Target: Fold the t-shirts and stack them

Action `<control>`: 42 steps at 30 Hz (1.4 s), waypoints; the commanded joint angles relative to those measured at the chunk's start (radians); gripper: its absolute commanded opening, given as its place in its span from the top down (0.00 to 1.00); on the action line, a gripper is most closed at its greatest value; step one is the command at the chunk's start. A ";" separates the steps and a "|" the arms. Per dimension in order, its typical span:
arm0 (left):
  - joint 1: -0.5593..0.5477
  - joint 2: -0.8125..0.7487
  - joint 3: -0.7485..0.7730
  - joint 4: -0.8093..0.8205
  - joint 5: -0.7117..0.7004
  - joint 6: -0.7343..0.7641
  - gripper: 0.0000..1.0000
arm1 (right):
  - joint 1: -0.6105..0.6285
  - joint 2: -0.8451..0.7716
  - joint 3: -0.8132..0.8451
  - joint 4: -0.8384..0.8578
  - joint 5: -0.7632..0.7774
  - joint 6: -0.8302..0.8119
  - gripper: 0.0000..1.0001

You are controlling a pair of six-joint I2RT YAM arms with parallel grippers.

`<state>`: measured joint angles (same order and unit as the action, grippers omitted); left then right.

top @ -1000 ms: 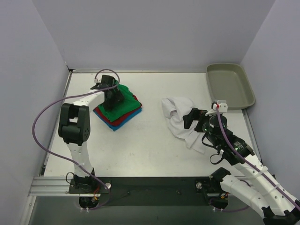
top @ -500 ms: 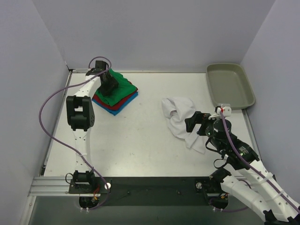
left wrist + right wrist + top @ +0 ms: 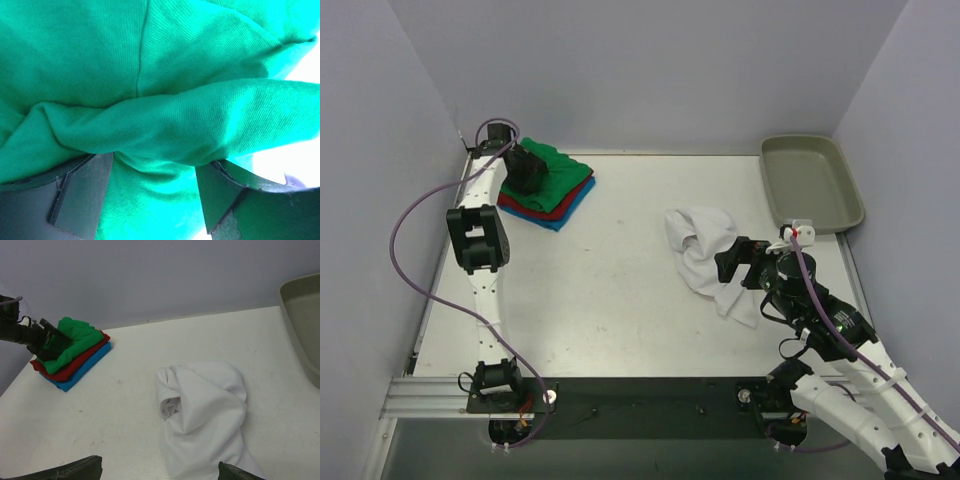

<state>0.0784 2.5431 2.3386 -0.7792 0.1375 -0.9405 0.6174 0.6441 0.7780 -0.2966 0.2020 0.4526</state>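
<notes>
we note the left gripper (image 3: 524,171), pressed on the green tee (image 3: 562,170), has dragged the folded stack (image 3: 548,210) into the far-left corner, freeing mid-table; the white tee (image 3: 698,245) lies crumpled, unfolded, just beside the spread right gripper (image 3: 733,262).

The left arm (image 3: 480,235) is stretched toward the far left corner. The left gripper (image 3: 526,172) is tipped downward there, and its fingers (image 3: 82,195) are apart and pressed on the green t-shirt (image 3: 150,75). The right arm (image 3: 840,335) is bent at the near right. The right gripper (image 3: 732,262) is pointed left, with its jaws spread wide.
</notes>
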 commanded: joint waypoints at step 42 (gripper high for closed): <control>0.127 -0.487 -0.212 0.412 0.225 0.123 0.04 | 0.249 0.124 -0.066 0.063 0.241 -0.003 0.00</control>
<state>0.2687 2.2902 2.2772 -0.5316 0.3191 -0.8509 0.8558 0.7460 0.7074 -0.2504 0.3061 0.4706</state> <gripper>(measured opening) 0.957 0.999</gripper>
